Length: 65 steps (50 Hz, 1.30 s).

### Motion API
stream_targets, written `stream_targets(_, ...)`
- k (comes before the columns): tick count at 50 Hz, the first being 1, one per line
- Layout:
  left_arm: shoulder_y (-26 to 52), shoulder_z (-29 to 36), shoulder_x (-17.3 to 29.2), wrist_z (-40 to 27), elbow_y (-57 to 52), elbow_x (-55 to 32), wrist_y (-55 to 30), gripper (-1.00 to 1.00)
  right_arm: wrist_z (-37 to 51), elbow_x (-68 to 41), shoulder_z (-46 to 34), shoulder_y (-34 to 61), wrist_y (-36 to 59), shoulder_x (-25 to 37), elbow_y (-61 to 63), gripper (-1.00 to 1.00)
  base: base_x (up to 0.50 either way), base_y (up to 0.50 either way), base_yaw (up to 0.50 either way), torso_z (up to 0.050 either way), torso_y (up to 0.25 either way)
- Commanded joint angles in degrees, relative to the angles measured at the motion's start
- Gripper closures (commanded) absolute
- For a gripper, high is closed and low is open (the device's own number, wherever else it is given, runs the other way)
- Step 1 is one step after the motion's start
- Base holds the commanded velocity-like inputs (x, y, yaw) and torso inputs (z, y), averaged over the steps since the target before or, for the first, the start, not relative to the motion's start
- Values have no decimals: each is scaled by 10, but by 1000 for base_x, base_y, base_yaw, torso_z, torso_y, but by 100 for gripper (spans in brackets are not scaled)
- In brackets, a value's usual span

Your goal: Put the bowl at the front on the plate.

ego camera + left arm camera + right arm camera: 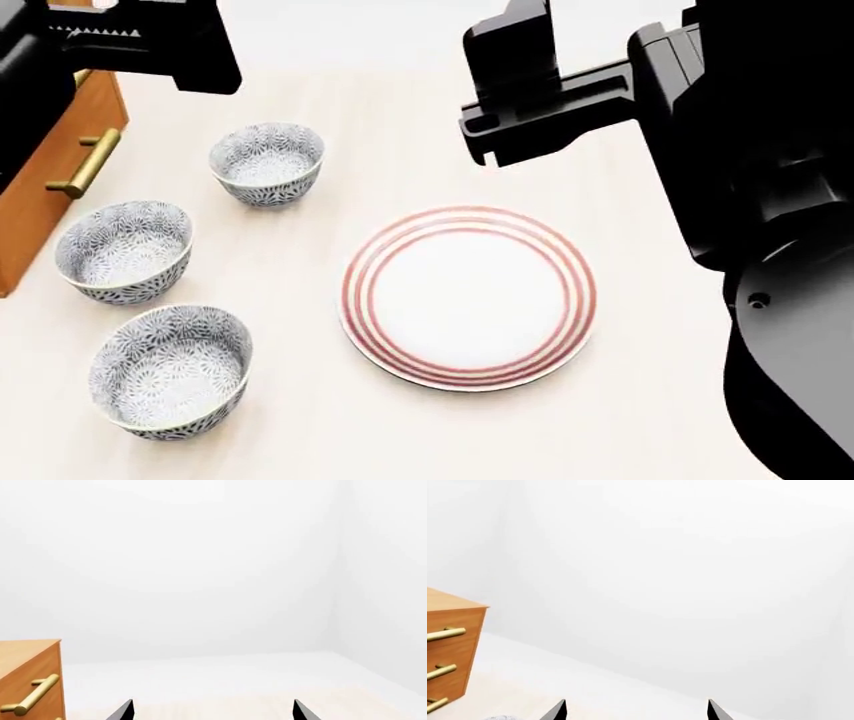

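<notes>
Three small white bowls with a grey-blue floral pattern stand in a column on the left of the pale table in the head view. The bowl at the front (171, 372) is the nearest one, upright and empty. The plate (467, 300), white with red rings, lies empty to its right, apart from it. My left gripper (213, 713) is open, its two dark fingertips wide apart with nothing between them, and is held high at the far left. My right gripper (636, 713) is also open and empty, raised above the table beyond the plate. Neither wrist view shows the bowl at the front or the plate.
The middle bowl (124, 250) and the far bowl (267, 162) stand behind the front one. A wooden drawer cabinet (54, 170) with brass handles sits at the far left, close to the bowls. My right arm (761, 200) fills the right side of the head view.
</notes>
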State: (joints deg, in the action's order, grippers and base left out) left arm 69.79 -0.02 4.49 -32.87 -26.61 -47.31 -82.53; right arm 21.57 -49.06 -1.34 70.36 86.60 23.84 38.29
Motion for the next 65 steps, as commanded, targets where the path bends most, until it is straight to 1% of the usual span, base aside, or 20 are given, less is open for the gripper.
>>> stream_targets(1, -1, 4, 6, -11, 5, -13, 8, -100, 12, -16, -1, 1, -5, 5, -3, -100, 164, 0, 0, 0, 0)
stream_targets(65, -11, 21, 34, -51, 25, -70, 40, -100, 66, -84, -10, 6, -30, 29, -17, -100, 160, 0, 0, 0, 0)
